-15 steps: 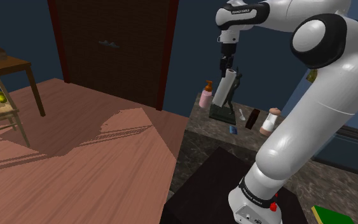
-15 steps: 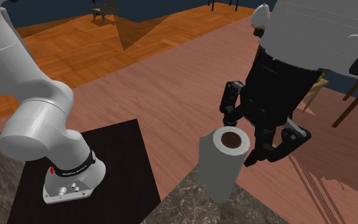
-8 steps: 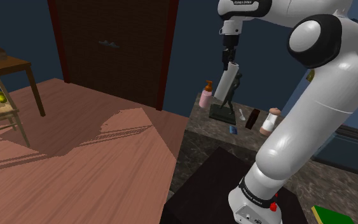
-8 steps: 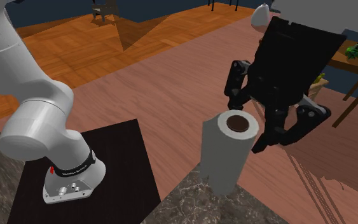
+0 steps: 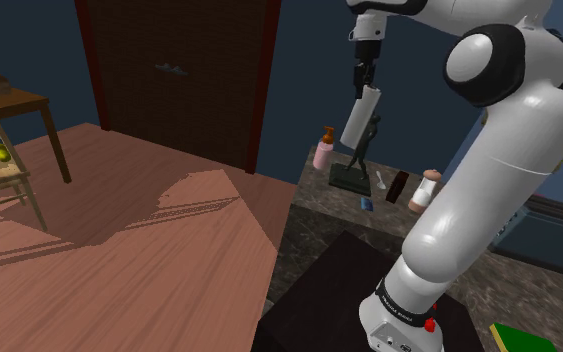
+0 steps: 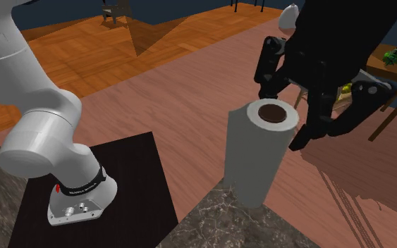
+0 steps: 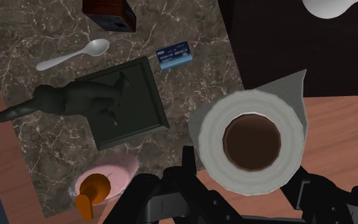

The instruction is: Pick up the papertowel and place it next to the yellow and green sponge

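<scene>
- The gripper (image 6: 283, 118) is holding the paper towel roll (image 6: 257, 158) by its upper end. The fingers (image 6: 269, 67) are pressing on opposite sides of the roll just under its top rim, closed only as far as its width allows.
- In the shoulder view the roll is hanging in the air, clear of the bench (image 5: 319, 215) and above the dark statue (image 5: 354, 165). It is leaning a little, with its lower end toward that view's left.
- The roll is showing as a plain pale grey-white cylinder with a brown core. In the wrist view a loose corner of the outer sheet is sticking out on the side away from the fingers.
- It is probably going to handle as light and soft — the wound sheets give under a squeeze, so a firm but not crushing hold across the body suits it.
- Held this high up, its long lower part is likely to swing or pivot between the fingers, and the outer sheet could slide or unwind.
- The sponge (image 5: 529, 335) — green on top, yellow along the edge — is lying at the shoulder view's lower right, beyond the stand (image 5: 369, 290) and well apart from the roll.
- A pink bottle (image 7: 104, 181), a spoon (image 7: 75, 55) and a small blue card (image 7: 174, 56) are lying around the statue on the bench.
</scene>
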You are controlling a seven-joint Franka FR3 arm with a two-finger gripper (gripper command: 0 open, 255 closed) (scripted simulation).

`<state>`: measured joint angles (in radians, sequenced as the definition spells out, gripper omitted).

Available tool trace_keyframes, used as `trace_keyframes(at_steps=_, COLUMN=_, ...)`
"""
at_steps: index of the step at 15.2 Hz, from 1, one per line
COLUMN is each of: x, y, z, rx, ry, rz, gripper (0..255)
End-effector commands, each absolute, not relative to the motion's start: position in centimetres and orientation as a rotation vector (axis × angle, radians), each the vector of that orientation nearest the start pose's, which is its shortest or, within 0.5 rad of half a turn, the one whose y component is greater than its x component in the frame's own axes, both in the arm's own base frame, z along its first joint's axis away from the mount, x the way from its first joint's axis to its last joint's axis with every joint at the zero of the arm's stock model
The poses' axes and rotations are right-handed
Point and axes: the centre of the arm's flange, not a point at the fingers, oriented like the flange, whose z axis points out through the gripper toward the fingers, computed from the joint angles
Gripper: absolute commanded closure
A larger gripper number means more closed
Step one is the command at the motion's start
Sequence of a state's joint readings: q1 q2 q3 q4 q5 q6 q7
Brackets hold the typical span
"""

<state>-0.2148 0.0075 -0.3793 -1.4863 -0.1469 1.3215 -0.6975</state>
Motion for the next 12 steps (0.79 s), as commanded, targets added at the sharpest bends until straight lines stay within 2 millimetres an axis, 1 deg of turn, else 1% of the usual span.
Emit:
trace_keyframes(at_steps=1, x=42.8, y=-31.0, z=65.2, rx=-3.134, ry=-0.124, rz=0.356, gripper=255)
trace_keyframes(at_steps=7, x=42.8, y=-31.0, z=68.3, rx=-3.134, ry=-0.124, rz=0.356, gripper=255)
trace_keyframes(at_steps=12, x=36.2, y=-30.4, z=68.3, rx=-3.134, ry=-0.124, rz=0.356, gripper=255)
